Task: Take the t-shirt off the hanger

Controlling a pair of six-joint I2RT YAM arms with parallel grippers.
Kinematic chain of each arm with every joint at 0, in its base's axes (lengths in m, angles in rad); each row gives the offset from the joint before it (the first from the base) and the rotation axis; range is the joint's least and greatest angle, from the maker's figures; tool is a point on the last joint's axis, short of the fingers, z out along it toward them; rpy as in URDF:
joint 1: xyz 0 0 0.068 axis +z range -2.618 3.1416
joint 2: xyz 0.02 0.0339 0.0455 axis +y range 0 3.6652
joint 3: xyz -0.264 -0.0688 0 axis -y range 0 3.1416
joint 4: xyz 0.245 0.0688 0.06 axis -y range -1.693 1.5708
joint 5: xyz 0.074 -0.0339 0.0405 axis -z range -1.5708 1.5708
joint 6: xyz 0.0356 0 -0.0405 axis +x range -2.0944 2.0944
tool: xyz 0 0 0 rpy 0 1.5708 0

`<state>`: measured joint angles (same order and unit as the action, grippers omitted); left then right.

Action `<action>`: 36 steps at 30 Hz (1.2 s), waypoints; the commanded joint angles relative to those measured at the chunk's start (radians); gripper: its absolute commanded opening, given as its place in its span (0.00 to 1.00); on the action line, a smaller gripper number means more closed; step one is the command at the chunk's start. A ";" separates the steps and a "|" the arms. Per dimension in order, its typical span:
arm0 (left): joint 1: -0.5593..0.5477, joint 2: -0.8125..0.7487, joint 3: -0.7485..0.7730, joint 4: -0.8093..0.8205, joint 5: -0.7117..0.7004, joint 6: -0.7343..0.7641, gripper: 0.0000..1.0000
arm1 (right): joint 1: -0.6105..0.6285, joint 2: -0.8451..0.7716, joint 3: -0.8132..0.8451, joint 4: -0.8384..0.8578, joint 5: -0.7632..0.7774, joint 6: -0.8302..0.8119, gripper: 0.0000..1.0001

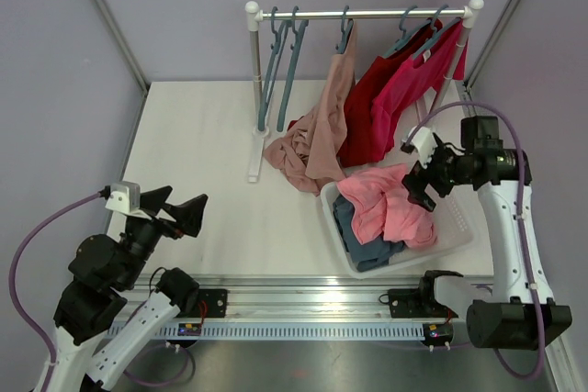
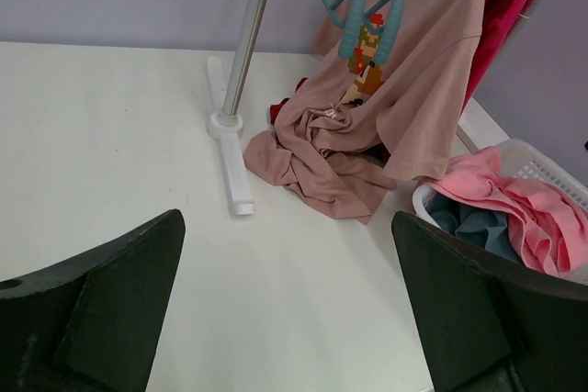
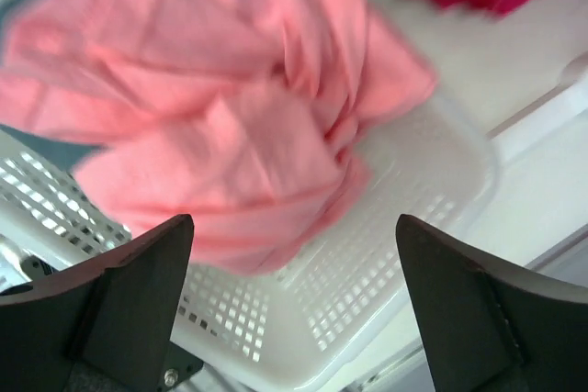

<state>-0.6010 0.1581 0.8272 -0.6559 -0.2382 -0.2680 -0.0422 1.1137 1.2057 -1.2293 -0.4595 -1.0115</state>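
The pink t-shirt (image 1: 386,208) is not on any hanger. It lies crumpled in the white basket (image 1: 459,227), on the right side of the table (image 1: 202,135), and it is the top layer there. Part of it hangs over the back rim of the basket, toward the rack. Under it, at the near left corner of the basket, a blue garment (image 1: 363,245) is visible. In the right wrist view the picture is blurred, but the pink cloth fills the left and middle of the basket, and the perforated floor at the right end is bare.

The right gripper (image 1: 415,188) is above the right part of the basket, just beside the pink cloth. Its fingers (image 3: 119,309) stand wide apart and hold nothing. I cannot tell if a finger touches the cloth.

Behind the basket is the clothes rail (image 1: 367,14). A beige t-shirt (image 1: 317,135) with a printed figure hangs from a teal hanger (image 2: 372,6). Its lower part is piled on the table, next to the foot of the rack and near the basket's back left corner. To the right of it a red shirt (image 1: 367,107) and a magenta shirt (image 1: 413,84) hang on their hangers, and they reach down close to the basket. At the left end of the rail two empty hangers (image 1: 280,52) hang.

The left gripper (image 1: 179,204) is over the near left part of the table, well apart from the clothes. Its jaws are spread wide and nothing is between them.
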 commanded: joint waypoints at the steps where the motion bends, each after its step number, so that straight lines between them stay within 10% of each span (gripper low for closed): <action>1: 0.003 0.021 -0.002 0.076 0.030 -0.016 0.99 | -0.002 -0.002 0.141 -0.091 -0.195 0.051 0.99; 5: 0.003 0.034 -0.016 0.099 0.040 -0.027 0.99 | 0.098 0.093 0.137 0.022 -0.384 0.232 0.99; 10: 0.003 0.041 -0.014 0.098 0.048 -0.046 0.99 | 0.255 0.158 0.026 0.310 -0.217 0.459 0.99; 21: 0.003 0.040 -0.022 0.096 0.046 -0.059 0.99 | 0.295 0.310 0.003 0.323 -0.155 0.467 0.62; 32: 0.003 0.040 -0.030 0.102 0.056 -0.066 0.99 | 0.360 0.337 -0.041 0.277 -0.225 0.444 0.69; 36: 0.003 0.029 -0.027 0.093 0.053 -0.071 0.99 | 0.370 0.374 -0.067 0.312 -0.093 0.458 0.47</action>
<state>-0.6010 0.1856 0.8066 -0.6106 -0.2054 -0.3264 0.3233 1.4620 1.1561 -0.9394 -0.6403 -0.5568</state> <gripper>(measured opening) 0.987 0.588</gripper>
